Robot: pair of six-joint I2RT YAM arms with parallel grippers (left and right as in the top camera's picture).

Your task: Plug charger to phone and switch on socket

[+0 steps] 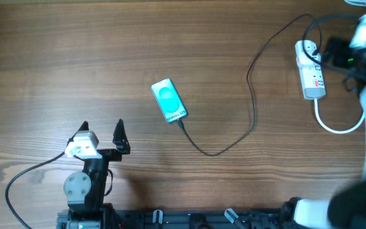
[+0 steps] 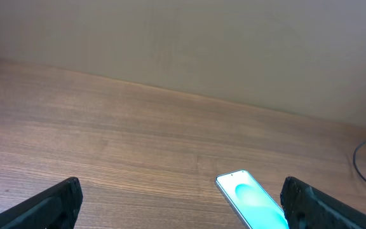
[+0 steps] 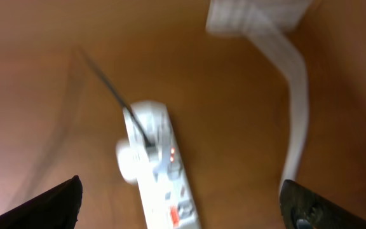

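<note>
Left gripper (image 1: 101, 135) and right gripper (image 3: 180, 191) gaped empty; a misaimed press on the socket (image 1: 311, 76) could knock the charger (image 3: 129, 164) loose.

Phone (image 1: 169, 100): laid tilted on the table (image 1: 56, 57), just left of centre in the overhead view.
Charger (image 1: 251, 89): led from the phone's lower end, looped right, then up to the socket's upper end.
Socket (image 1: 311, 70): placed upper right, lengthwise top to bottom.
Thick cord (image 1: 335, 130): curved out below the socket, toward the right edge.
Left gripper (image 1: 101, 123): positioned lower left of the phone, apart from it.
</note>
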